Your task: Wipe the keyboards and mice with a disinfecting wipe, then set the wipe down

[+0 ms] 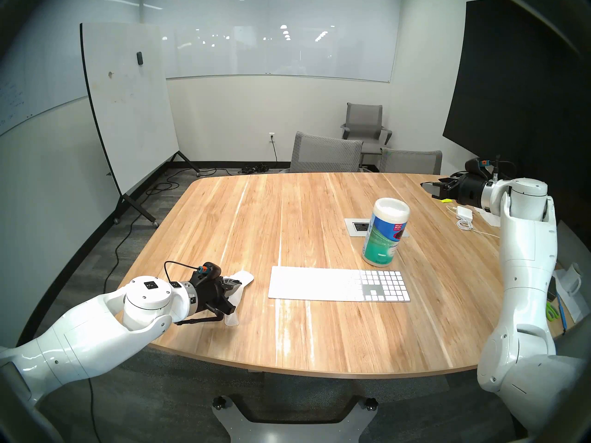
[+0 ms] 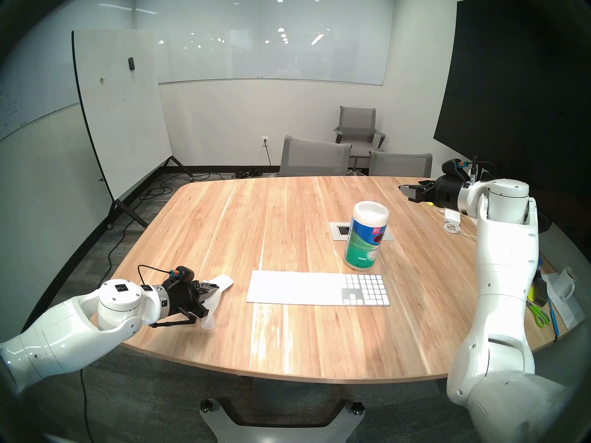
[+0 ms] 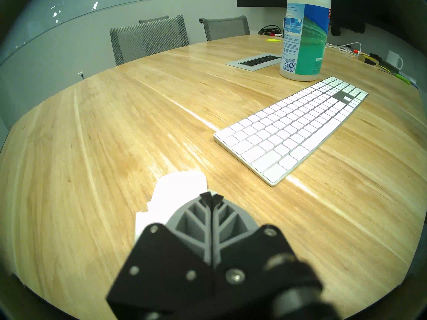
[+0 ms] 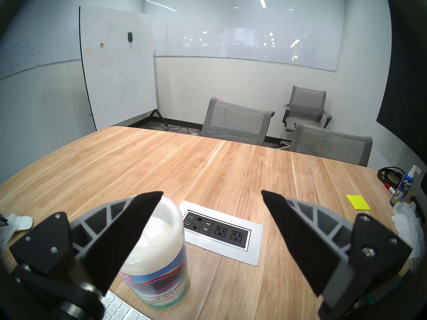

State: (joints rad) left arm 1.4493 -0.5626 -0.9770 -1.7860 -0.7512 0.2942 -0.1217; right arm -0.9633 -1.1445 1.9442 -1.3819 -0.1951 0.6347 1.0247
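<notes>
Both fingers of my left claw (image 1: 235, 288) clench the wipe (image 1: 238, 293); I should drag it flat, gently, over the mouse (image 1: 246, 276).

mouse (image 4: 23, 222): half under wipe (image 4: 5, 231) | keyboard (image 4: 120, 309): wholly in view

wipes canister (image 1: 385, 232), power outlet panel (image 4: 221, 231), whiteboard (image 1: 128, 106)
</notes>
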